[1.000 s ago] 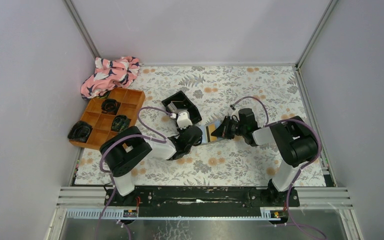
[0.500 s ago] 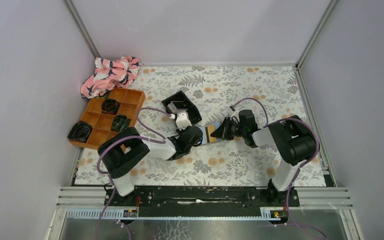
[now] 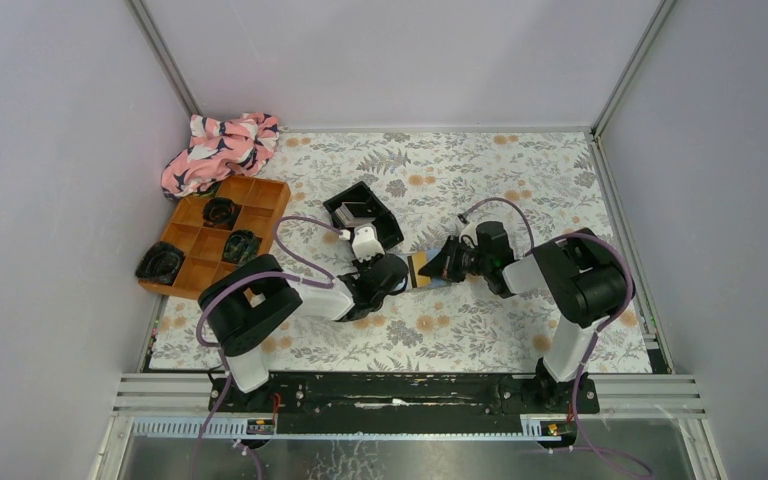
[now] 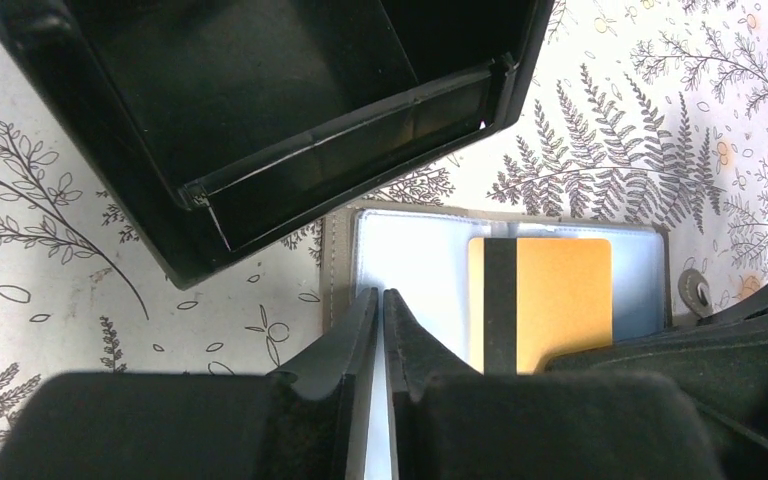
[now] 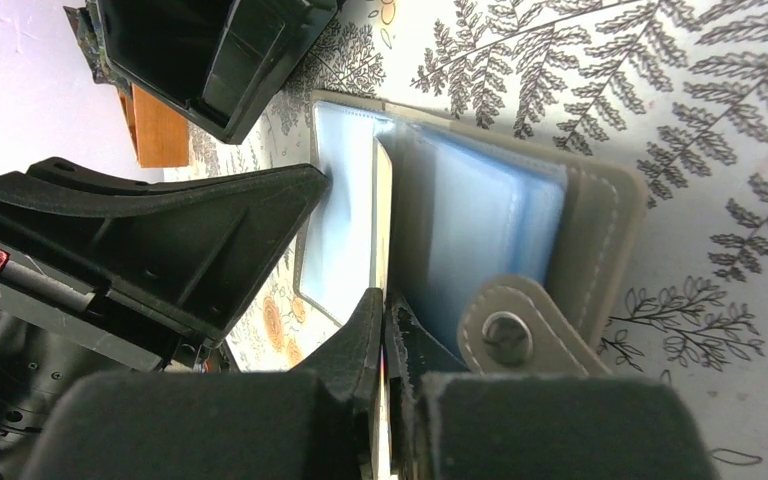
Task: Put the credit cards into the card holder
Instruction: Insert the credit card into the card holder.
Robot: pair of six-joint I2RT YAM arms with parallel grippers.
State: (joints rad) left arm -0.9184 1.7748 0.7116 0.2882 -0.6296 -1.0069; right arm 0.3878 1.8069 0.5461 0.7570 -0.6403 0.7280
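Card holder (image 4: 410, 250) lies open mid-worktop, black tray (image 4: 340, 150) at its 11 o'clock. Left gripper (image 4: 381, 300) pinches its sleeve; right gripper (image 5: 385, 300), clamped on credit card (image 4: 550, 300), should push squarely toward 9 o'clock.

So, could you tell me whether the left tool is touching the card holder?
Touching. The left wrist view shows the left tool shut on a sleeve of the card holder.
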